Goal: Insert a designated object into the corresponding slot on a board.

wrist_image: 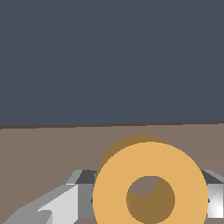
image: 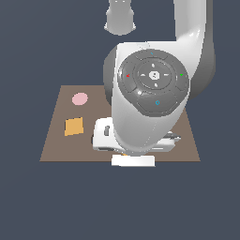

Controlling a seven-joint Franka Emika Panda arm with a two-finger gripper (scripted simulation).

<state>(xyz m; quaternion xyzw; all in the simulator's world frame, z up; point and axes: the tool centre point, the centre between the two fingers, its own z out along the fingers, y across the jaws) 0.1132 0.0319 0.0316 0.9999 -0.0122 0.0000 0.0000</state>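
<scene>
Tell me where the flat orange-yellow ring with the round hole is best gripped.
Across its outer rim, on two opposite sides. The orange-yellow ring is flat and round with a centre hole, and the wrist view shows it between the gripper's grey fingers, which flank the rim.

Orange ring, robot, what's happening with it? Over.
Gripper shut on orange ring, low over the brown board. Slot hidden behind the arm. Pink circle and orange square sit off to the side.
</scene>
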